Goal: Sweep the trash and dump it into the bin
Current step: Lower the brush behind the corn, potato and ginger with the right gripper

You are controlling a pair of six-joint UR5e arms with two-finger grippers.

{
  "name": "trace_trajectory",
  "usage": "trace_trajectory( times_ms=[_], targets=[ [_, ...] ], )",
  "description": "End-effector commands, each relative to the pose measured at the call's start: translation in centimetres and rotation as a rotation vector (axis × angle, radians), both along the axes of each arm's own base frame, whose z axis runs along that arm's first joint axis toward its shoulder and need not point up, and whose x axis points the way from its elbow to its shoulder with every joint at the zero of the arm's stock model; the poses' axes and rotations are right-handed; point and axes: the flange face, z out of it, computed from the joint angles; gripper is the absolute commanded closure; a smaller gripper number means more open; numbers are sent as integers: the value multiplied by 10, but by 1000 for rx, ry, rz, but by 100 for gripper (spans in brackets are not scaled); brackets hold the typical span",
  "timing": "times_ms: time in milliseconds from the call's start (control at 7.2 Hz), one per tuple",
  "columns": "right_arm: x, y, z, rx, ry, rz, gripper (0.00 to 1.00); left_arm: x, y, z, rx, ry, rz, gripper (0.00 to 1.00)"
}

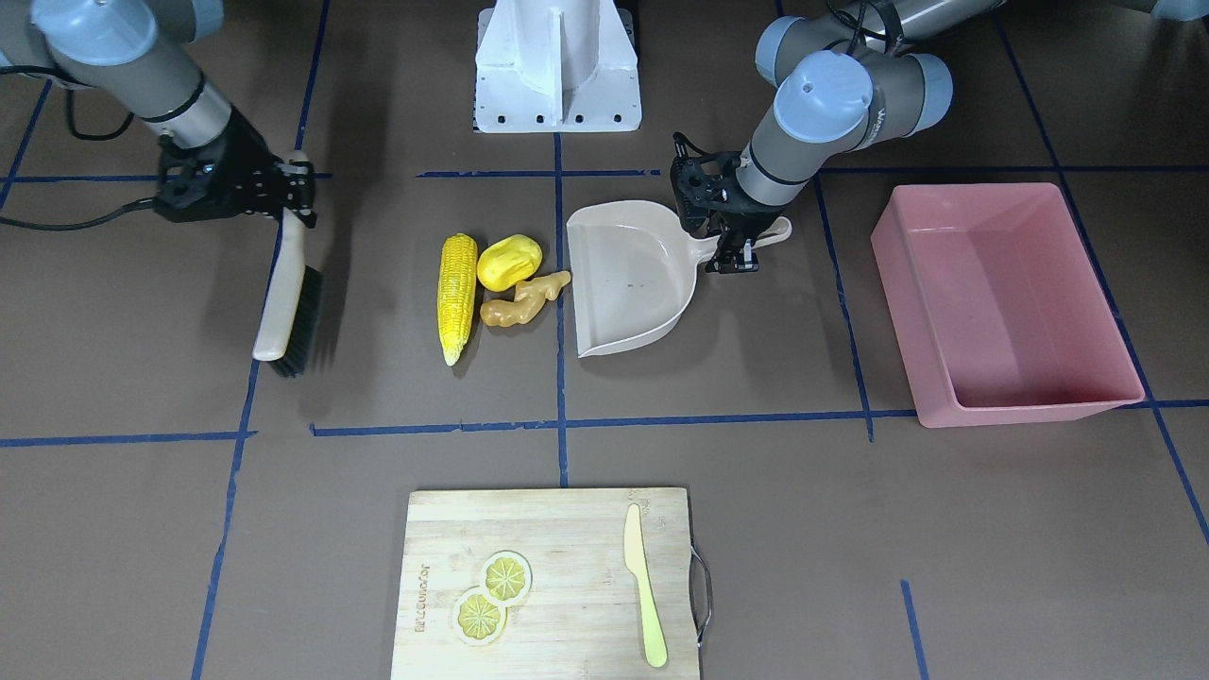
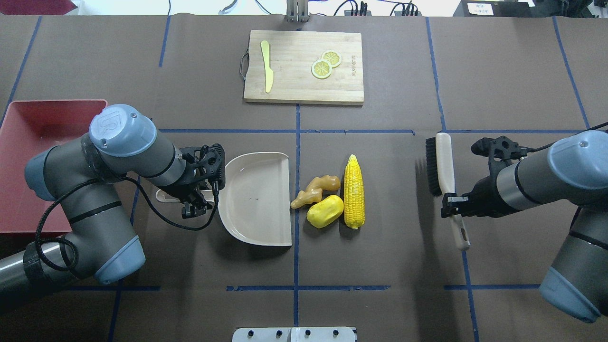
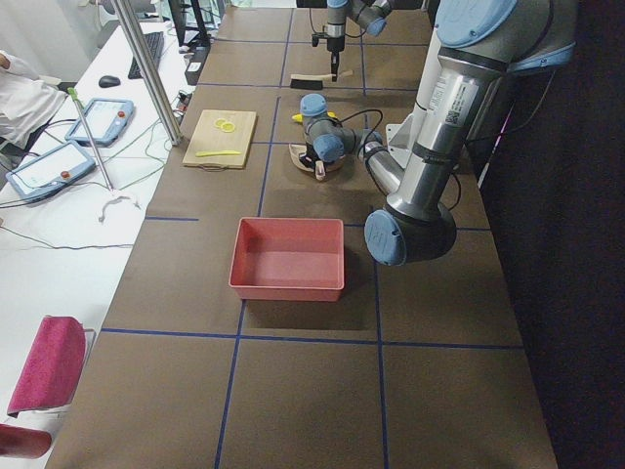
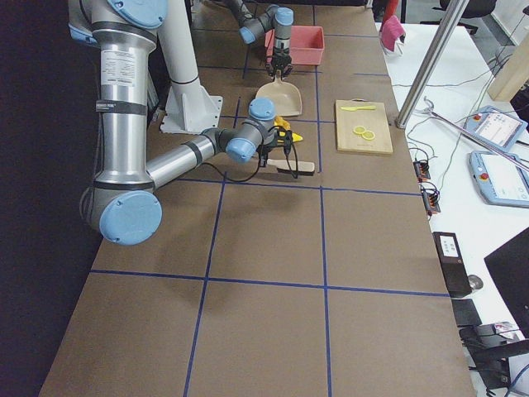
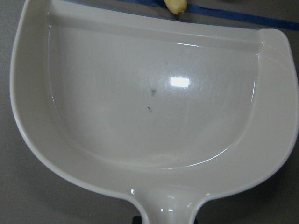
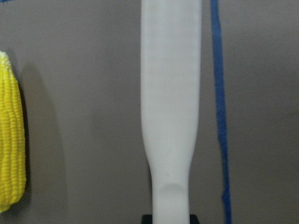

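Note:
The trash lies together mid-table: a corn cob, a lumpy yellow vegetable and a ginger root. My left gripper is shut on the handle of a beige dustpan. The pan lies flat with its open mouth just beside the ginger. My right gripper is shut on the handle of a brush, held apart from the corn on its far side. The pink bin stands empty beyond the dustpan.
A wooden cutting board with two lemon slices and a pale yellow knife lies at the operators' side. The robot's white base stands at the edge opposite the operators. Blue tape lines cross the brown table.

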Motion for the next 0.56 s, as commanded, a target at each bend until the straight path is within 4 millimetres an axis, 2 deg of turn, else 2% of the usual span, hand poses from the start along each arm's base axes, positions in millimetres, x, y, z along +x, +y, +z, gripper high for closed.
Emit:
trace_trajectory(
  times_ms=[0,139,417],
  targets=[
    [-56,34,-29,-10,-25,-21,100,0,0,0,0,0,0,100],
    [-80,41,-40,-2,-42,-50,100,0,0,0,0,0,0,100],
    [-116,34,-60,-12,-62,-44,100,0,0,-1,-15,-1,-11,100]
  ],
)
